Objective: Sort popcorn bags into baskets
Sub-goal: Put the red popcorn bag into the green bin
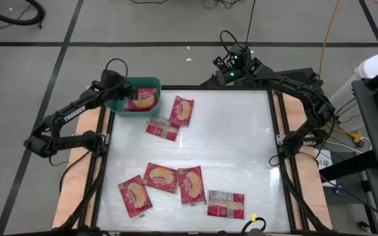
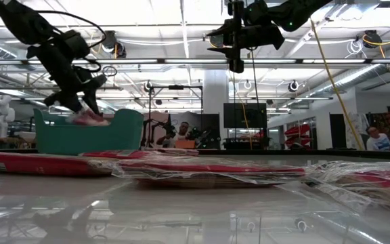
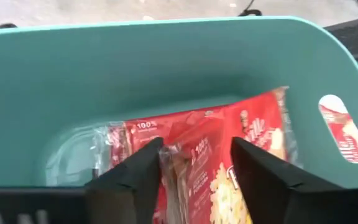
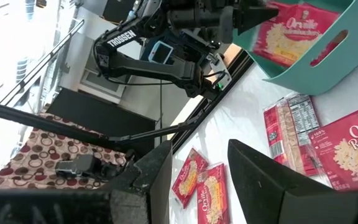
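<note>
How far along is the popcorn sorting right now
Early. The left gripper is opening around one popcorn bag in the teal basket, another apparently beneath. Six bags remain on the table: two beside the basket, four along the near edge. The right gripper waits.

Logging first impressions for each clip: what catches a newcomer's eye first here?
The left gripper over the teal basket at the table's far left corner, opening around a red popcorn bag. Next, six more bags on the white table: two beside the basket, four along the near edge. The right gripper waits, open, at the far edge.
</note>
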Controlling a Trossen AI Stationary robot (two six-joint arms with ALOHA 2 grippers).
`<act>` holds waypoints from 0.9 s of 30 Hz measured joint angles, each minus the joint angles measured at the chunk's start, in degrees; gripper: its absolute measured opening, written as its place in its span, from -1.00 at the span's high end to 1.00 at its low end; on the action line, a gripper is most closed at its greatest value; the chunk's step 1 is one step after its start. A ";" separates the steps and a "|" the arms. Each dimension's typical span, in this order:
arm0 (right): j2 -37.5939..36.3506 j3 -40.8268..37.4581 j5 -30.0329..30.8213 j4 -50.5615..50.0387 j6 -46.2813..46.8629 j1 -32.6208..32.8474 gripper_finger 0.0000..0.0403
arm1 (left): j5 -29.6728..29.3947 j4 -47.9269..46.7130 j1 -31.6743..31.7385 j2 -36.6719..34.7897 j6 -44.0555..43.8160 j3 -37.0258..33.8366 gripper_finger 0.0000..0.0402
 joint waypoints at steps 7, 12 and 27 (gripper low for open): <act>0.00 0.00 -0.03 -0.01 0.02 0.90 0.25 | -1.79 1.40 -2.77 0.00 0.34 1.23 -0.23; 0.00 0.00 0.00 -0.21 0.03 2.38 0.25 | -1.87 -0.34 -6.54 -0.04 1.14 3.94 -0.16; 0.00 0.00 0.29 -0.24 1.51 4.16 0.25 | 0.86 -8.74 -13.13 7.92 0.91 8.15 0.37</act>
